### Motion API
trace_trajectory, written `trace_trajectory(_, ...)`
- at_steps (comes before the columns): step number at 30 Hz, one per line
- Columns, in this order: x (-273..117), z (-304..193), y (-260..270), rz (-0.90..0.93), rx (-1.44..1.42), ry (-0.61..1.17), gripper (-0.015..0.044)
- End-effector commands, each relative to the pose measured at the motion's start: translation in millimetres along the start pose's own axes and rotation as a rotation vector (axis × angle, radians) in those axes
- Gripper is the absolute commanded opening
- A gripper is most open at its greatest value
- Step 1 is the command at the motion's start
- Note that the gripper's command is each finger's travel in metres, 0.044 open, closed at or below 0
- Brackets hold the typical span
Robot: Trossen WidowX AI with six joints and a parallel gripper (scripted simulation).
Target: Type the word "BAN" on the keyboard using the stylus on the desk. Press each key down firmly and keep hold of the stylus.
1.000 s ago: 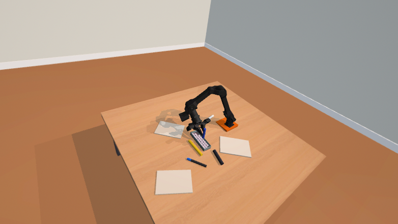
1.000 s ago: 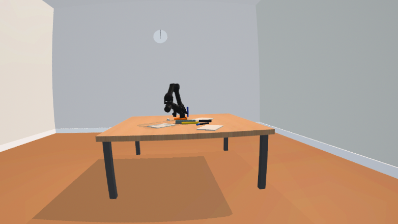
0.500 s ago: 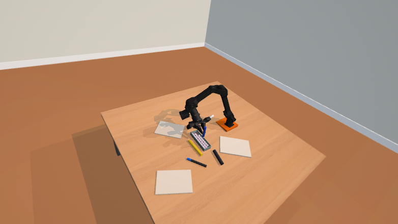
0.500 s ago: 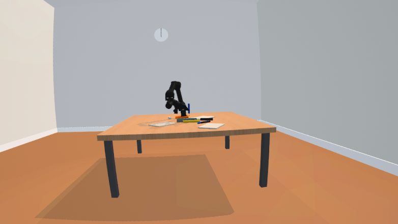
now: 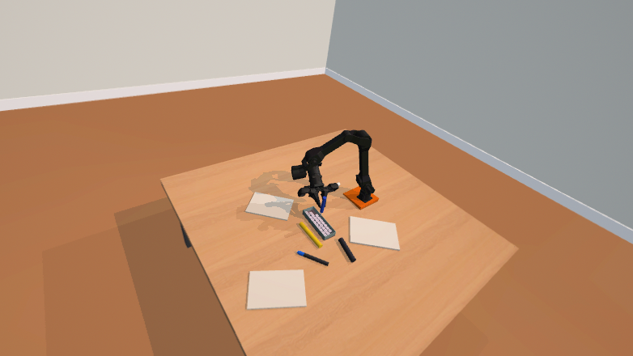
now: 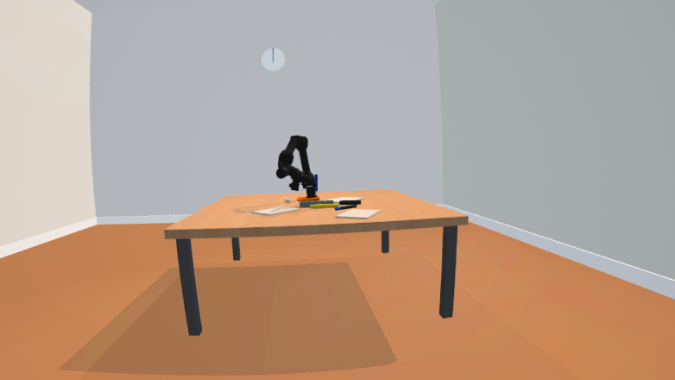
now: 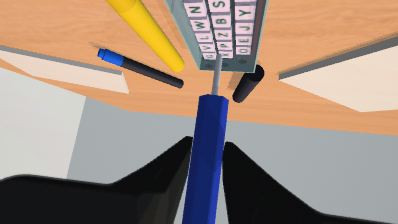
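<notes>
My gripper (image 5: 320, 203) (image 7: 207, 146) is shut on the blue stylus (image 5: 323, 205) (image 6: 316, 182) (image 7: 211, 120), which has a thin grey tip pointing away from the fingers. The small keyboard (image 5: 329, 237) (image 6: 316, 204) (image 7: 259, 30) is a grey-green tray with rows of pink letter keys. In the wrist view the tip overlaps the keyboard's near end, by the small X and P keys. The B key (image 7: 221, 21) shows farther along the middle row, and the N key (image 7: 195, 9) in the left row. I cannot tell whether the tip touches anything. I cannot make out an A key.
A yellow rod (image 5: 310, 235) (image 7: 150, 37) lies beside the keyboard. A blue-capped black pen (image 5: 315, 259) (image 7: 150, 74) and a black cylinder (image 5: 346, 249) (image 7: 245, 87) lie beyond. Flat white pads (image 5: 276, 289) (image 5: 374, 232) (image 5: 265, 203) lie around them. A small white object (image 6: 287, 200) lies near the arm's base.
</notes>
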State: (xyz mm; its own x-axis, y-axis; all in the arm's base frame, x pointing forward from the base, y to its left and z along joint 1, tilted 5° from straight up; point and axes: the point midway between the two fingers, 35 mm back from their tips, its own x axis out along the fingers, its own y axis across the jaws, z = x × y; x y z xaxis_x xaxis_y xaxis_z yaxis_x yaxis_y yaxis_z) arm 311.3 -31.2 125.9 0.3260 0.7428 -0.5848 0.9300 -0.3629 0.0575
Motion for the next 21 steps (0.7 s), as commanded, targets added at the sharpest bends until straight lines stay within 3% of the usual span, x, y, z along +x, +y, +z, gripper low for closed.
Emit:
trace_trajectory(1,-8,0,-5,0.076,0.048,0.009,0.0)
trace_trajectory(11,-24,3,-15,0.238,0.144,0.028,0.0)
trace_trajectory(21,-24,6,-15,0.249,0.15,0.03,0.0)
